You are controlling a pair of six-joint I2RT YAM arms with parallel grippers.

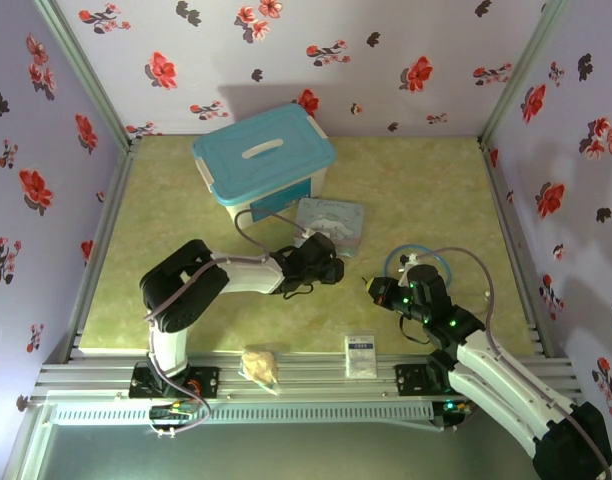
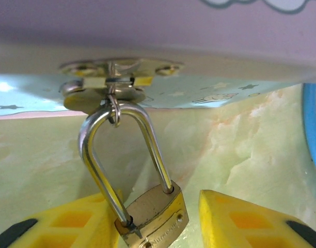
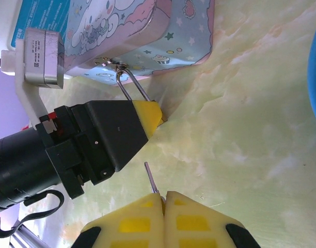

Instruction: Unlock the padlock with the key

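Left pincer (image 2: 159,205) stands spread around the squarish brass padlock (image 2: 154,217), shackle (image 2: 93,165) arching toward 12 o'clock. Right pincer (image 3: 164,199) pinches the slim grey key (image 3: 151,177).

Glossy brass padlock (image 2: 155,218), dull metal key (image 3: 151,178)

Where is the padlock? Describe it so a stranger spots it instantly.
Find the blue-lidded storage box at the back of the table; the pale blue cartoon tin lies just in front of it. The padlock is hooked to the clasp on the tin's near side. It is tiny, brass-gold with a silvery shackle, unlike the blue things around it.
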